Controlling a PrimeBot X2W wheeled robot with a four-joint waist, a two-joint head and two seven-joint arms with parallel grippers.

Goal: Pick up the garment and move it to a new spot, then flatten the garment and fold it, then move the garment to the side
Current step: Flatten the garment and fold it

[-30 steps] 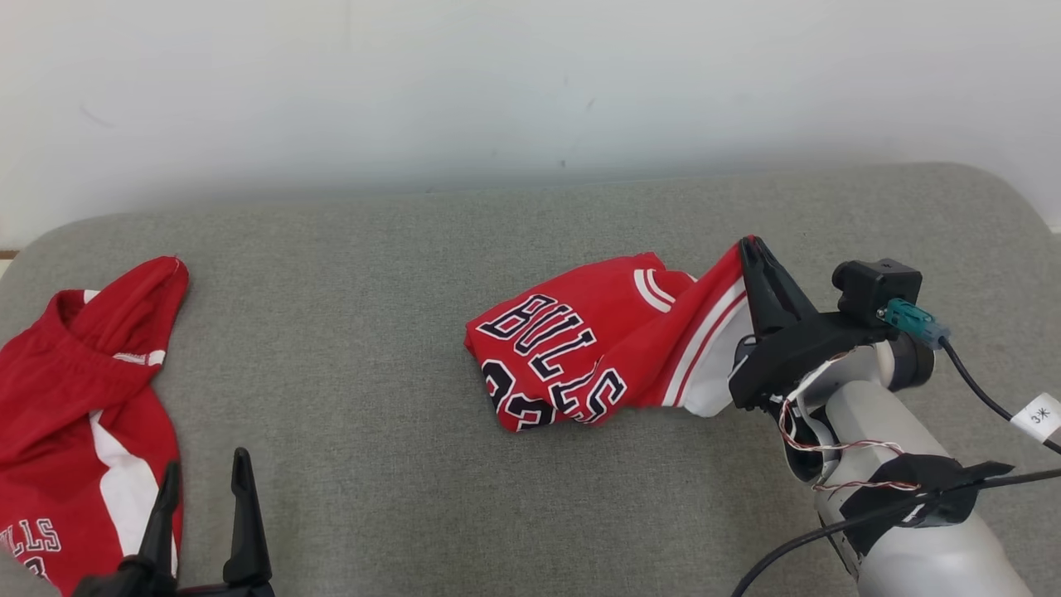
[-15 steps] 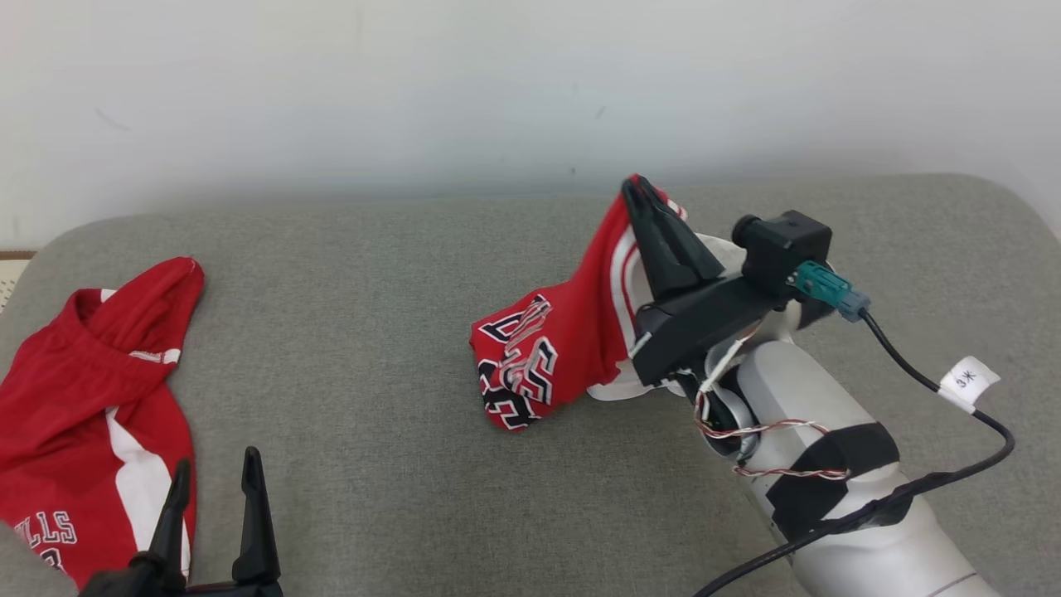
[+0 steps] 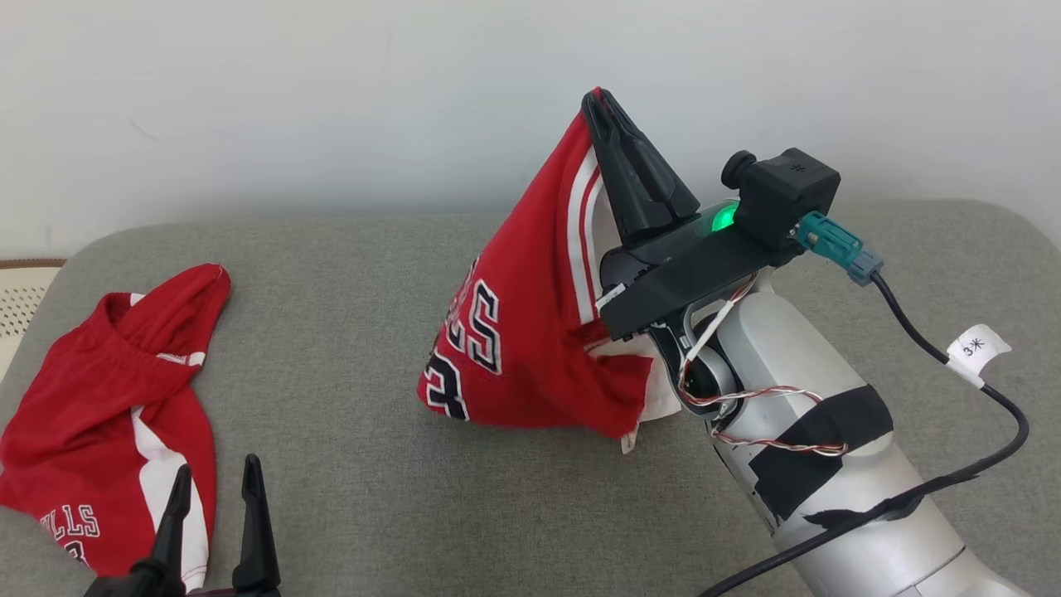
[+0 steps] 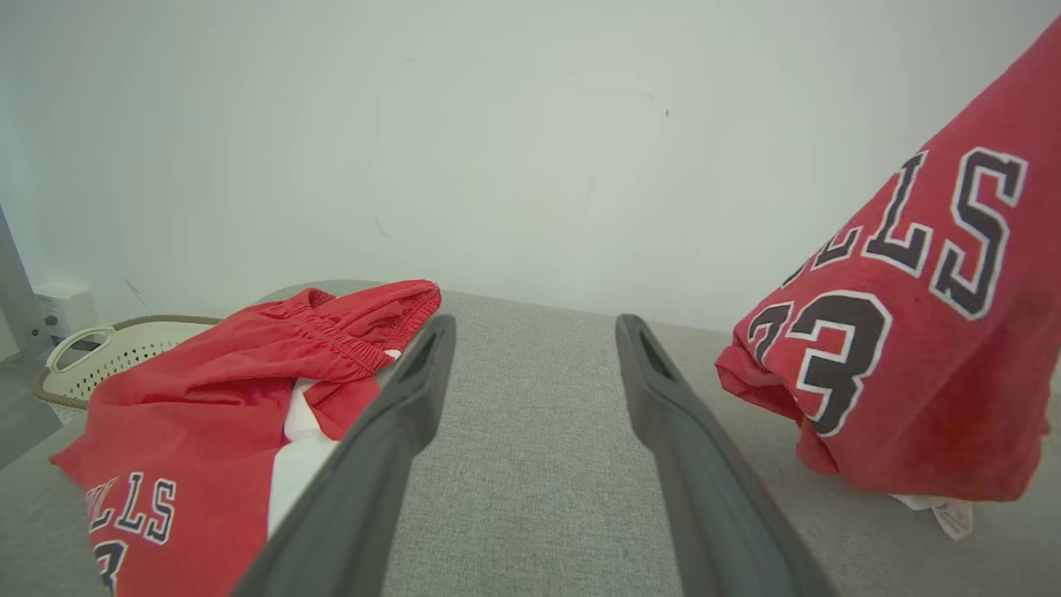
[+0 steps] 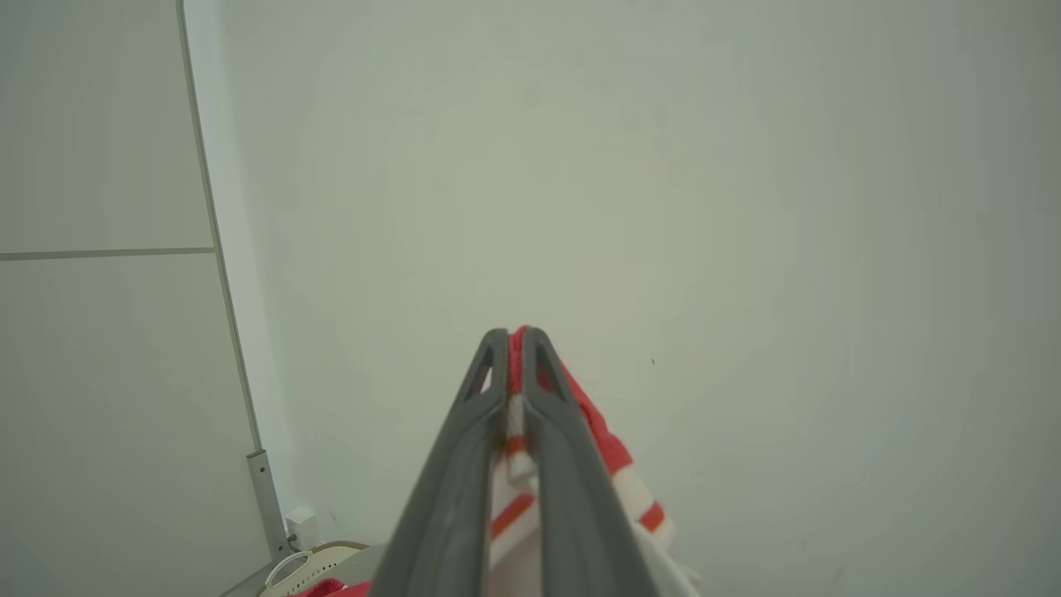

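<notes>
Plainly, the right claw [image 3: 592,99] is clenched on the garment [image 3: 514,332]: in the right wrist view its two dark fingers [image 5: 464,464] stand almost together, with a ridge of red and white-striped cloth [image 5: 609,452] pinched between them right up to the tips. The claw points up and away from the robot, raised in front of the wall [image 3: 331,99]. The garment, a red jersey with black-and-white lettering and the number 23, hangs from that pinched point in a cone that widens downward, to the left of and below the fingers. Its lowest folds and a white tag appear to rest on the tabletop [image 3: 348,348].

The left claw [image 3: 215,468] is spread wide and grips nothing; in the left wrist view its fingers [image 4: 390,423] frame bare grey surface. The hanging garment [image 4: 912,332] is well to this claw's right. Just beside its left finger lie crumpled red shorts [image 3: 108,414] with a white panel and an elastic waistband.

The tabletop is covered in grey woven fabric with rounded corners and stands against a plain pale wall. A cream perforated basket [image 3: 21,298] sits past its left end.
</notes>
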